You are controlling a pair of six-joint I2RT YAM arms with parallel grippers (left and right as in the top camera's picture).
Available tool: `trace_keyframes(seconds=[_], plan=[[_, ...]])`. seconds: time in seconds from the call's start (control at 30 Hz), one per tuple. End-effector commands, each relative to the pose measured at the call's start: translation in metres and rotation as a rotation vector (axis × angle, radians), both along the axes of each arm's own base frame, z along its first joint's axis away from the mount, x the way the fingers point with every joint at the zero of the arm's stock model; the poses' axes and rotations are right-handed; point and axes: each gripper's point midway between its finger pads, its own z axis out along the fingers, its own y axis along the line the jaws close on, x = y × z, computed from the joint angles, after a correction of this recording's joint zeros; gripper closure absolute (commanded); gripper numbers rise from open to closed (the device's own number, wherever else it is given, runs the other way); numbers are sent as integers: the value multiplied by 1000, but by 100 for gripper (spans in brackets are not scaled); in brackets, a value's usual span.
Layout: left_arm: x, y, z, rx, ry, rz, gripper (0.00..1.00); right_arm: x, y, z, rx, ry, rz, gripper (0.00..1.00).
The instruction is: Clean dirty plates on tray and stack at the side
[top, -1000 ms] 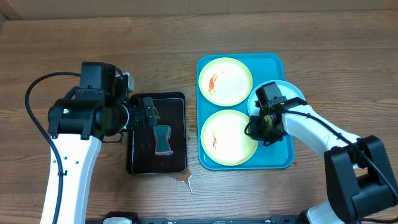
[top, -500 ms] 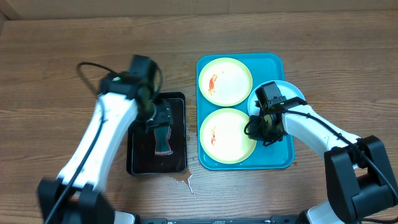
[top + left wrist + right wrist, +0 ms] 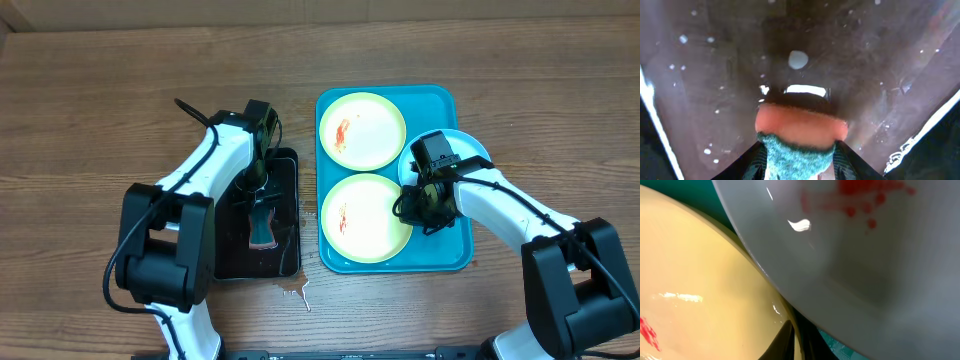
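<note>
Your left tool (image 3: 260,195) sits low over the sponge (image 3: 262,225) in the black tray (image 3: 225,262), its fingers (image 3: 751,162) flanking the teal scrub end. You cannot tell whether they are clamping, so squeeze squarely across that end before lifting, as the wet tray beneath looks slippery. Off to its right, your right tool (image 3: 420,208) is closed on the rim of the nearer yellow-green plate, beside the light-blue plate (image 3: 470,145) tipped up at the far side of the turquoise tray (image 3: 440,100). Between the two tools lie two smeared yellow-green plates (image 3: 362,130) (image 3: 365,218), and a small spill (image 3: 295,292) wets the table (image 3: 100,80) just past the black tray's corner.
</note>
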Motion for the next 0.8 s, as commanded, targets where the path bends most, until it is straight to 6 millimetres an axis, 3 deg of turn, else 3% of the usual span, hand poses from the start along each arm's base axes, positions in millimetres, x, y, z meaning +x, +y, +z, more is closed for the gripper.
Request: trace_keyframes(seconds=[0.0, 0.23, 0.37, 0.47, 0.77], plan=[[5, -6, 4, -45, -11, -23, 57, 1, -12, -8, -66, 7, -33, 92], [3, -2, 56, -36, -43, -39, 34, -2, -13, -9, -70, 18, -32, 92], [-9, 0, 70, -35, -33, -41, 24, -2, -13, -9, -70, 18, -32, 92], [-19, 1, 62, -26, 2, -47, 29, -2, -13, -9, -70, 18, -32, 92], [-36, 0, 0, -48, -9, -44, 58, -2, -13, -9, -70, 17, -32, 92]])
